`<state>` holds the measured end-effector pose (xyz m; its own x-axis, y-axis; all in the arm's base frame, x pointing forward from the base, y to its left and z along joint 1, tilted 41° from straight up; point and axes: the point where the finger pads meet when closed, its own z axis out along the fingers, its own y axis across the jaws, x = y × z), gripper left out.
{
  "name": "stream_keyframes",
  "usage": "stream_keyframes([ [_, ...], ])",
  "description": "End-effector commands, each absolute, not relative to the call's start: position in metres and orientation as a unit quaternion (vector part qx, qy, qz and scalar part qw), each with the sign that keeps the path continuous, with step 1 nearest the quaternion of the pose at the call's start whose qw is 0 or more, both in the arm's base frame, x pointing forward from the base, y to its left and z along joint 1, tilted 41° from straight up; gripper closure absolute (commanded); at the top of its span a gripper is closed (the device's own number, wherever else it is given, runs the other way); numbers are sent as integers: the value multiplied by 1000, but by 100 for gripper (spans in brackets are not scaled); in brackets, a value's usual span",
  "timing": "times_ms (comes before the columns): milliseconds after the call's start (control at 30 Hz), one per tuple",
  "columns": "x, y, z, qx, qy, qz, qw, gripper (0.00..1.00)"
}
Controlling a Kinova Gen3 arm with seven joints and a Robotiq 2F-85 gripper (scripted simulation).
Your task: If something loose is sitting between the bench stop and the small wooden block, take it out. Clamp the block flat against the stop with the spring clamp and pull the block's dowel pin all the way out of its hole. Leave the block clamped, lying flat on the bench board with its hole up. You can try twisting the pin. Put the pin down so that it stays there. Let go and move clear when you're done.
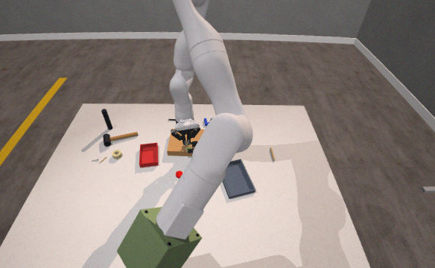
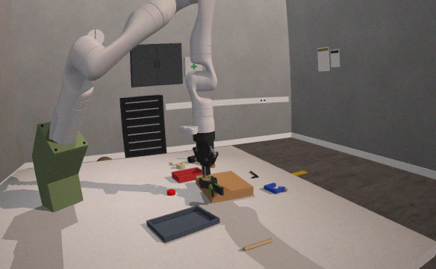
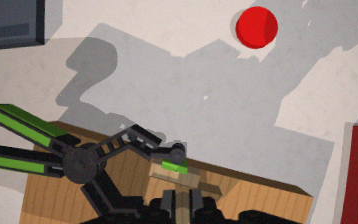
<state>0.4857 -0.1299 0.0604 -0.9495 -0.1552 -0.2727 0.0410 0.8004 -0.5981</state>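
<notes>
The job looks past clamping and into pulling the pin. On the desk [image 1: 270, 208] [image 2: 121, 239], the wooden board [image 1: 176, 146] [image 2: 230, 182] [image 3: 280, 200] carries the small block [image 1: 184, 148] near its edge. The black spring clamp [image 1: 191, 150] [image 2: 210, 184] [image 3: 82, 162] is at the block, a green pad on its side and the handles sticking out past the board. Whether the block sits flat against the stop, or anything loose remains between them, cannot be told. The end effector [image 1: 187, 143] [image 2: 206, 172] [image 3: 182, 205] points straight down over the block, its fingers nearly closed and gripping the upright dowel pin [image 3: 182, 209]. How much of the pin is still in its hole is hidden. Left to do: draw it fully out, perhaps twisting, and lay it somewhere it will not roll.
</notes>
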Motion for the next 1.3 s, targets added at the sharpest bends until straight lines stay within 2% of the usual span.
stream_keyframes([
  [0,487,-129,62,-42,935,-316,153,90],
  [1267,487,-129,62,-119,929,-327,127,90],
])
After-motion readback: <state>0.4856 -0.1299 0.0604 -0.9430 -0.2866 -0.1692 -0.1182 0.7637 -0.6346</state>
